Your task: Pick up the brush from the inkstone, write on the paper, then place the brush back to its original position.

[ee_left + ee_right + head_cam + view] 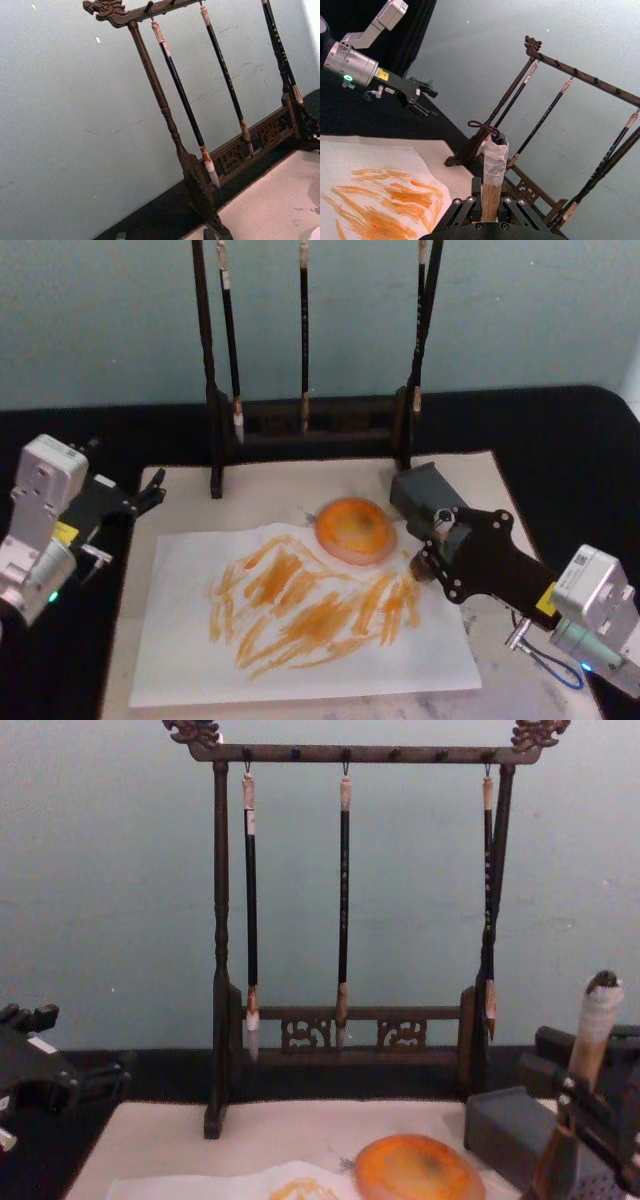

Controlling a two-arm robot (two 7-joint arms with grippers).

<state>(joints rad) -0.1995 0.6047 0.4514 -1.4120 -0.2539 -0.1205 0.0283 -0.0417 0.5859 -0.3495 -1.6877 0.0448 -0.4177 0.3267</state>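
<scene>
My right gripper [424,566] is shut on the brush, whose tan handle [491,196] stands upright between its jaws. The brush's white-wrapped end [598,1011] and small loop rise above the gripper. This gripper hovers at the right edge of the paper [300,665], just right of the orange inkstone [354,529]; the bristles are hidden beneath it. Orange strokes cover the middle of the paper. My left gripper [148,494] is parked open at the table's left, off the paper.
A dark wooden rack [305,425] with thin hanging brushes [343,900] stands at the back. A dark grey block [422,491] sits right of the inkstone. A cream mat [270,498] lies under everything, on a black tablecloth.
</scene>
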